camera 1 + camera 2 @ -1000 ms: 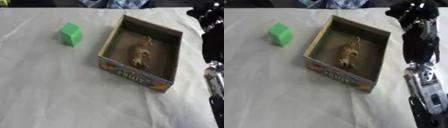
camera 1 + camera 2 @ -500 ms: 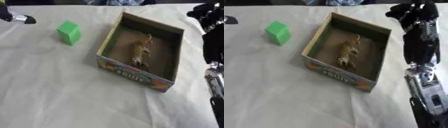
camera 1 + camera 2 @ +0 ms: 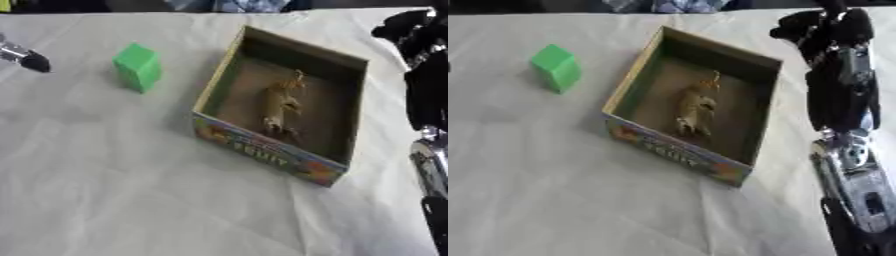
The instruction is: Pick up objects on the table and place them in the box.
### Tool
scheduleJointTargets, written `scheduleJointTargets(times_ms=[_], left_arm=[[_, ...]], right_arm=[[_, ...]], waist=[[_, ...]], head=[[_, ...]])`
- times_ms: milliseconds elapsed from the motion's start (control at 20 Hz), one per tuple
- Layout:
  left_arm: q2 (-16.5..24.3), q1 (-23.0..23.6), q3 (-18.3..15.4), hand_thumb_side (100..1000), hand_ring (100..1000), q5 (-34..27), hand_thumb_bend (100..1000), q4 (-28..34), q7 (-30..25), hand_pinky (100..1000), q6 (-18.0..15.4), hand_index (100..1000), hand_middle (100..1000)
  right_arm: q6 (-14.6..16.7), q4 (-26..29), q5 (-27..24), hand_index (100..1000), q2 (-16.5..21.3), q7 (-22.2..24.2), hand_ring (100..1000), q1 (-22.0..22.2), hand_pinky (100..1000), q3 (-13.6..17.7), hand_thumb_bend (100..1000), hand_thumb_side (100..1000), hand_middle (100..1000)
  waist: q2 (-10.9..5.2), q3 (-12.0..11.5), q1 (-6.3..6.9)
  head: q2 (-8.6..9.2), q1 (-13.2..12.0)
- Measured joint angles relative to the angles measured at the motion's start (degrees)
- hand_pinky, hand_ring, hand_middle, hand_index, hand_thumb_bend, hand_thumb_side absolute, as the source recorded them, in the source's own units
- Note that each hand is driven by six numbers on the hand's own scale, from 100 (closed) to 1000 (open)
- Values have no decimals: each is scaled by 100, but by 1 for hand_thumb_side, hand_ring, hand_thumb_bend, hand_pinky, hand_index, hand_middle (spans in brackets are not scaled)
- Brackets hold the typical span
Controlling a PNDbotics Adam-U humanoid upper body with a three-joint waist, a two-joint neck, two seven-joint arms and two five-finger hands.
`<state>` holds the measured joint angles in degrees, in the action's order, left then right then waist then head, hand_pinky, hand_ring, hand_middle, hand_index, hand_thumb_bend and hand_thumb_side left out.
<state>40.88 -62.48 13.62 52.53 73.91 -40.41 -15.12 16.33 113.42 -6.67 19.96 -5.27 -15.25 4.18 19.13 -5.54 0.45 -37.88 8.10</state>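
My right robot hand (image 3: 820, 27) hangs over the far right of the tabletop (image 3: 131, 190), just beyond the far right corner of the box (image 3: 262, 145); its dark fingers look bunched together and I see nothing in them, though the blur keeps me from being sure. My left robot hand (image 3: 24, 57) shows only as a silver piece with a black tip at the left edge, so I cannot tell whether it is spread or closed. The open cardboard box sits askew right of the middle, a colourful print on its near wall. Inside it, on the floor, lies 1 tan toy figure (image 3: 282, 107), stretched lengthwise. 1 green block (image 3: 137, 66) stands on the white cloth left of the box, apart from it and near my left fingertip.
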Motion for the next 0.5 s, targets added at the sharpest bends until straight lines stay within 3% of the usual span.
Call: scheduleJointTargets(times_ms=[400, 500], left_arm=[[-96, -31, 145, 764, 957, 211, 910, -204, -217, 922, -270, 944, 1000], [-179, -112, 174, 650, 951, 240, 775, -307, -310, 920, -308, 941, 1000]], right_arm=[[-19, 0, 0, 921, 0, 72, 635, -4, 783, -35, 270, 1000, 614], [-28, 0, 0, 921, -1, 87, 633, -9, 783, -38, 270, 1000, 613]], waist=[[55, 80, -14], [69, 100, -14]], head=[[120, -46], [129, -61]])
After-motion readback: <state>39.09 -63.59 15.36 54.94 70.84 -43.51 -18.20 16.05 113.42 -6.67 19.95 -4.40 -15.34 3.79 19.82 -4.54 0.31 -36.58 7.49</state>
